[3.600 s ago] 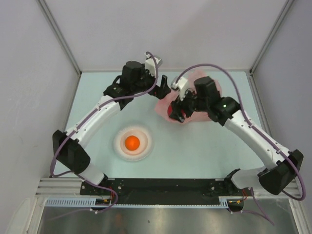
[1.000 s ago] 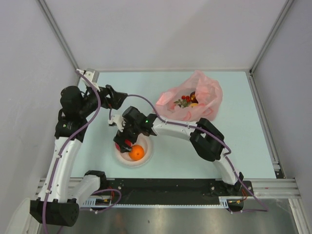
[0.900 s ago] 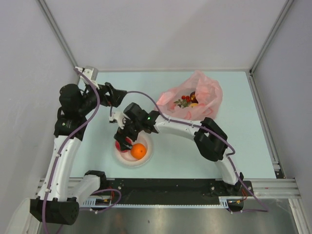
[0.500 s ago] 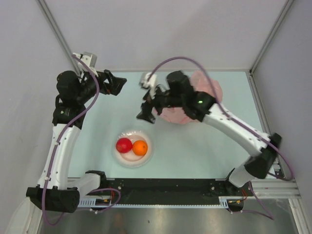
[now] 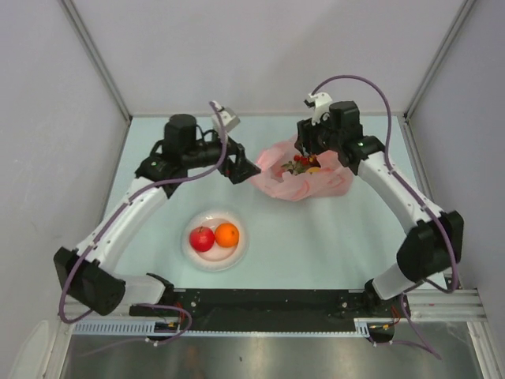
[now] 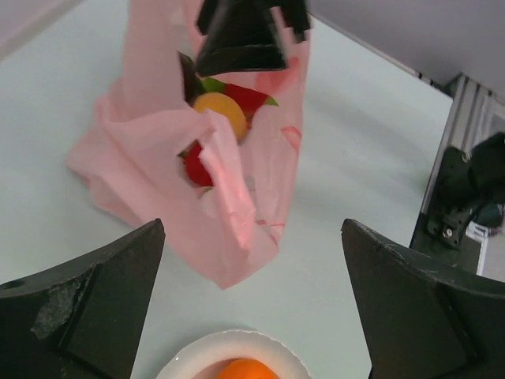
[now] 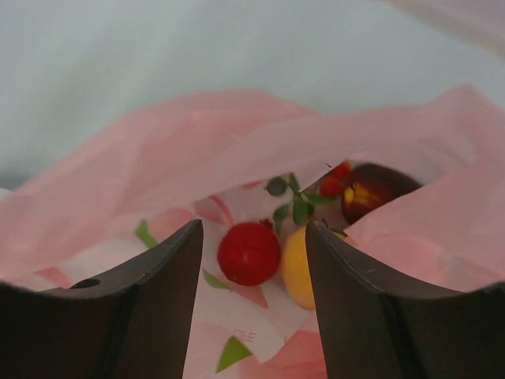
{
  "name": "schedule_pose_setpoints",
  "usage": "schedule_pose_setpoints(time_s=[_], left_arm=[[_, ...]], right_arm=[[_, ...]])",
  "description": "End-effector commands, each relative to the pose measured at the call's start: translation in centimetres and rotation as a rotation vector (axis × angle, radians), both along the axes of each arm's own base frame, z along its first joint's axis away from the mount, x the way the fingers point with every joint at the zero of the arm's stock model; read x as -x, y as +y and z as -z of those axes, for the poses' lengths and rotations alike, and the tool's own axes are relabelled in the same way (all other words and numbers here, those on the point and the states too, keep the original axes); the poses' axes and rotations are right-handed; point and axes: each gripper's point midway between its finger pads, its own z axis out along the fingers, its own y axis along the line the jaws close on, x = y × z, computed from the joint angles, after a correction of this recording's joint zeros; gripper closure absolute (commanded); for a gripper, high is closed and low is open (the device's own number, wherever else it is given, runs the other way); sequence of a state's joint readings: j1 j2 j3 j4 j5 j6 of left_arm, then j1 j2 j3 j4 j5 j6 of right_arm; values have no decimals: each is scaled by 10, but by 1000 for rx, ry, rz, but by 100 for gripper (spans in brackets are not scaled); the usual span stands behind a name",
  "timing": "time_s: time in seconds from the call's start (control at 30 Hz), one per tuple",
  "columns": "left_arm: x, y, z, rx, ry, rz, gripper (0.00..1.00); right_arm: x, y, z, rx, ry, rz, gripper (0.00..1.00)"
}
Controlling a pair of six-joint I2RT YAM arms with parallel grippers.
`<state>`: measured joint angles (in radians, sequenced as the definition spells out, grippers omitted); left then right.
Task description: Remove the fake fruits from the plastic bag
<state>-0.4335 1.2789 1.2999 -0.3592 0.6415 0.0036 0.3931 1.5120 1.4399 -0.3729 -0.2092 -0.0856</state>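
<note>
- Plastic bag (image 5: 286,188): pink and crumpled, upper centre of the overhead frame, mouth open.
- Contents seen in the right wrist view: red fruit (image 7: 248,253), yellow-orange fruit (image 7: 293,267), dark purple fruit (image 7: 371,189), green leaves (image 7: 293,207).
- White plate (image 5: 215,263): lower left of centre, well apart from the bag. It holds a red apple (image 5: 202,238) and an orange ball (image 5: 227,234), side by side.
- Right gripper (image 5: 304,151): above the bag's mouth, fingers spread, holding nothing.
- Left gripper (image 5: 246,167): just beside the bag's left edge, fingers wide apart, empty.
</note>
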Motion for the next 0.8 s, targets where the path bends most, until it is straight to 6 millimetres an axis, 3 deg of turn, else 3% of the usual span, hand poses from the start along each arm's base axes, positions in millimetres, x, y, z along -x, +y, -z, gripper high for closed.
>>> schedule_pose_setpoints(time_s=[0.0, 0.07, 0.13, 0.17, 0.2, 0.23, 0.27, 0.33, 0.4, 0.47, 0.57, 0.73, 0.77], left_arm=[[6, -40, 14, -68, -35, 99, 0], [-10, -51, 39, -138, -3, 20, 5], [-23, -55, 51, -163, 30, -36, 20], [-24, -56, 52, -153, 51, -56, 62], [-24, -55, 52, -153, 50, -61, 88], [-22, -54, 52, -152, 48, -60, 100], [-17, -54, 46, -139, 35, -41, 100], [0, -58, 39, -115, 23, 44, 100], [14, -57, 28, -93, -5, 99, 100], [19, -55, 26, -90, -3, 111, 100], [19, -58, 31, -87, 14, 117, 100], [10, -64, 47, -99, 56, 113, 100], [10, -65, 47, -96, 55, 114, 100]], right_arm=[[-21, -13, 50, 76, 95, 68, 43], [-27, -28, 66, 88, 139, 147, 44], [-19, -42, 75, 91, 195, 193, 46], [-10, -48, 85, 107, 229, 199, 46], [7, -54, 82, 113, 248, 198, 47], [19, -54, 83, 108, 269, 185, 47], [40, -58, 104, 115, 337, 185, 47], [70, -59, 106, 100, 369, 168, 47], [95, -65, 130, 118, 437, 172, 47], [104, -67, 136, 123, 466, 169, 47], [98, -63, 138, 127, 475, 143, 48], [45, -36, 106, 56, 342, 98, 52], [34, -32, 115, 61, 351, 100, 52]])
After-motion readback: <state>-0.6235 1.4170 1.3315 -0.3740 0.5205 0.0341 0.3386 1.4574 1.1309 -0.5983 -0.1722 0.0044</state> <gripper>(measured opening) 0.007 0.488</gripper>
